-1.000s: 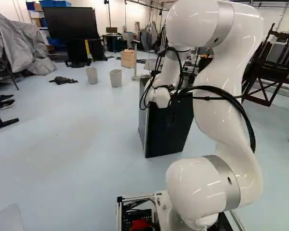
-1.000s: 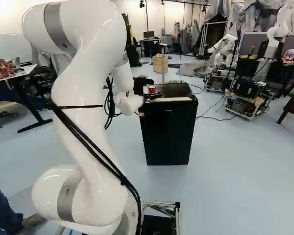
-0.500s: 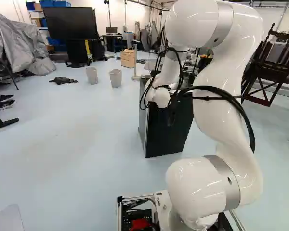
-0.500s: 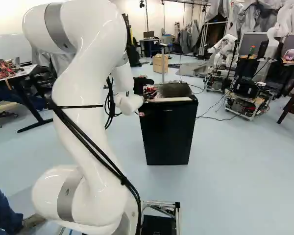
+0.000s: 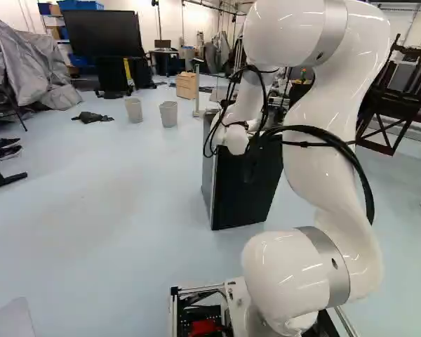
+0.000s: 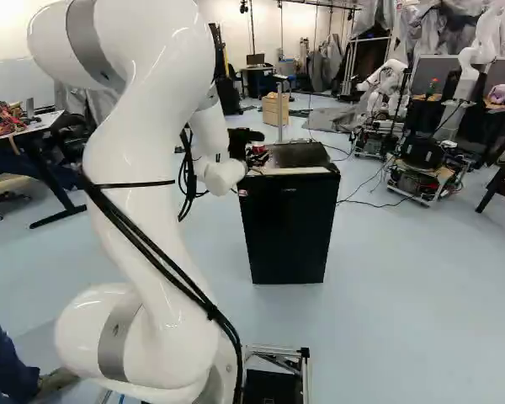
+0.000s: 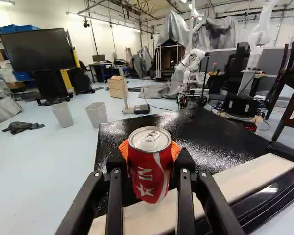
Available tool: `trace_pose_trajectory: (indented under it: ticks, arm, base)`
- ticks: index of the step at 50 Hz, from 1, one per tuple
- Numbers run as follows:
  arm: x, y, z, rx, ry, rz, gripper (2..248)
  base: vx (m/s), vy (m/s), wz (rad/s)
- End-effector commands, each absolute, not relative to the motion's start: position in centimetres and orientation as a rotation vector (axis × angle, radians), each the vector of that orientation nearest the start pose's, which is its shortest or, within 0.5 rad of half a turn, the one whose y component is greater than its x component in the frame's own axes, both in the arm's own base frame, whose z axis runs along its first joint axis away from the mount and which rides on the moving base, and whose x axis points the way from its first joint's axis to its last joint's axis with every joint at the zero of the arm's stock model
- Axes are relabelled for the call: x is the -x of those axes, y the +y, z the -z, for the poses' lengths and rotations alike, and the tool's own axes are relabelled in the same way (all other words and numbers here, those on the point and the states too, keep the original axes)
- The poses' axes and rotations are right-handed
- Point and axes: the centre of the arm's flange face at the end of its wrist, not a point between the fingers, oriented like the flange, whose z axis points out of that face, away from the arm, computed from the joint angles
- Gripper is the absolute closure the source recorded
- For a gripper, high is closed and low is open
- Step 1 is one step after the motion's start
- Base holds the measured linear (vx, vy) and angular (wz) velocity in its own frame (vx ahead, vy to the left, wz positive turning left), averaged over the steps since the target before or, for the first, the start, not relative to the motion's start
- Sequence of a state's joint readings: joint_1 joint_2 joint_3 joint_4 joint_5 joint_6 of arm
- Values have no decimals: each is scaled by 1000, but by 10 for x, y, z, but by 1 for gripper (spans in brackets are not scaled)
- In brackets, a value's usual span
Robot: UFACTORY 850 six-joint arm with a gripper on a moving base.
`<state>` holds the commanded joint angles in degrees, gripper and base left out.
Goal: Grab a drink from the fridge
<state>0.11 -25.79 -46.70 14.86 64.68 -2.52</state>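
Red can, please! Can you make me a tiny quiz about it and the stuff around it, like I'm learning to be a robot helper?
1. True or false: the red can is held between the robot's jaws.

2. Pick one: what colour is the front of the fridge in the right base view?
a) white
b) black
c) yellow

3. Fill in the missing word: in the left base view, ____ grey bins stand near each other on the floor.

Key: 1 true; 2 b; 3 two
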Motion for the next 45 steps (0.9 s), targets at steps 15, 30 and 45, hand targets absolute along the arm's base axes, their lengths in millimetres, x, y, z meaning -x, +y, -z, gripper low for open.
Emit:
trace_pose_trajectory:
  ticks: [15, 30, 45]
  arm:
    - [-549, -20, -378, 2356, 341, 2232, 150]
    - [-548, -20, -380, 2353, 339, 2234, 150]
    - [-539, -19, -383, 2361, 327, 2220, 150]
  base:
    - [0, 0, 0]
    - [0, 0, 0]
    - [0, 0, 0]
